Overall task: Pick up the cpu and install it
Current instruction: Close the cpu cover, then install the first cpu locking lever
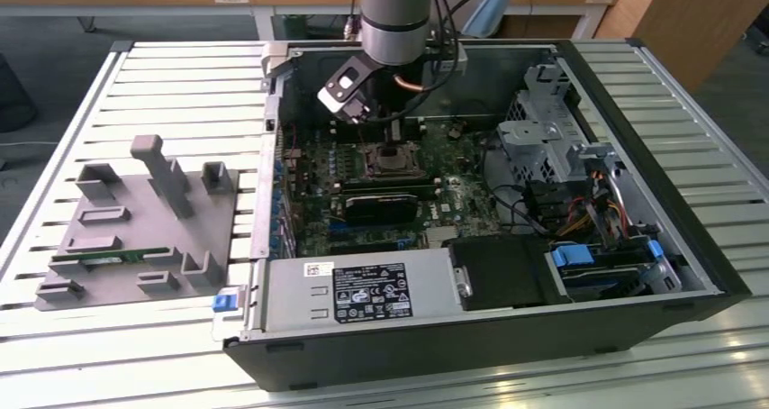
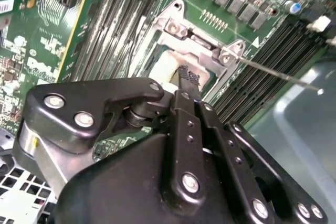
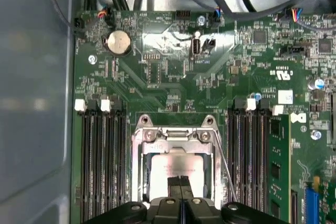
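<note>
Gripper [image 3: 181, 182] is low over the CPU socket frame [image 3: 176, 136] on the motherboard [image 3: 173, 77], inside the open PC case [image 1: 456, 355]. The claw's fingers are together. In the first wrist view the fingertips [image 3: 175, 186] meet w/ no gap, and nothing shows between them.

The cpu [image 3: 176, 163] lies flat in the socket, silvery top up, w/ the metal frame around it. The tips are right over its edge; can't tell if they touch it. In the second wrist view one tip is just beside the cpu's pale top [image 2: 167, 66], and the thin socket lever [image 2: 283, 74] runs off to the side.

In the exterior view the arm [image 1: 397, 13] stands upright over the case. Black memory slots sit just beside the socket. On the exterior view's left, a grey fixture tray [image 1: 180, 247] rests on the slatted table [image 1: 180, 76], well apart from the case, w/ a green memory stick [image 1: 108, 259] in it.
</note>
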Motion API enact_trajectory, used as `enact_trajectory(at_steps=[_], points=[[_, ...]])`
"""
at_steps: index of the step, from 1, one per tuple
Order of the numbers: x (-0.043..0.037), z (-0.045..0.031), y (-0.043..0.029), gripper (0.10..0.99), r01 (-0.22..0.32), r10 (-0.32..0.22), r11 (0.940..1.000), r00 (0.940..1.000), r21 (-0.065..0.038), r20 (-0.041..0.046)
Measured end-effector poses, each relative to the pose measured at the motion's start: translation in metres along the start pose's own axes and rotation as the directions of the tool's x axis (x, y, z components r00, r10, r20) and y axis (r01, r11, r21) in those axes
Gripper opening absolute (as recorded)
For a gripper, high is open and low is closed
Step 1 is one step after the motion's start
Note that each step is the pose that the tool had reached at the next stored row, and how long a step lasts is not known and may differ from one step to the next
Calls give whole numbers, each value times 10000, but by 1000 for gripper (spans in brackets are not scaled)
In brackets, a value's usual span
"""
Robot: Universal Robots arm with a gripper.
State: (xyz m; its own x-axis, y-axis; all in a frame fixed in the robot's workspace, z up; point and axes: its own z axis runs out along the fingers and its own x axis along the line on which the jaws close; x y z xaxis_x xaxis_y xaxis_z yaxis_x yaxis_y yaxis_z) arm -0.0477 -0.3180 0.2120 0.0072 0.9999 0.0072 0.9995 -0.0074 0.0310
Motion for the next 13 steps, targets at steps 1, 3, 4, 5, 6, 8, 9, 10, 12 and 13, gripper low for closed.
enact_trajectory(at_steps=[1,3,4,5,6,8,9,10,12,13], points=[[0,1,15,106,0,0,10000,10000,0,-1],[0,1,43,106,-1,1,10000,10000,2,0],[0,2,57,106,-1,1,10000,10000,3,1],[0,2,70,106,0,0,10000,10000,3,0],[0,3,80,106,0,0,10000,10000,4,0],[0,3,96,106,0,0,10000,10000,6,0],[0,3,102,106,0,0,10000,10000,7,0],[0,3,103,106,0,0,10000,10000,7,1],[1,3,103,106,-2,2,10000,10000,7,0],[1,-2,104,106,-1,1,10000,10000,9,3]])
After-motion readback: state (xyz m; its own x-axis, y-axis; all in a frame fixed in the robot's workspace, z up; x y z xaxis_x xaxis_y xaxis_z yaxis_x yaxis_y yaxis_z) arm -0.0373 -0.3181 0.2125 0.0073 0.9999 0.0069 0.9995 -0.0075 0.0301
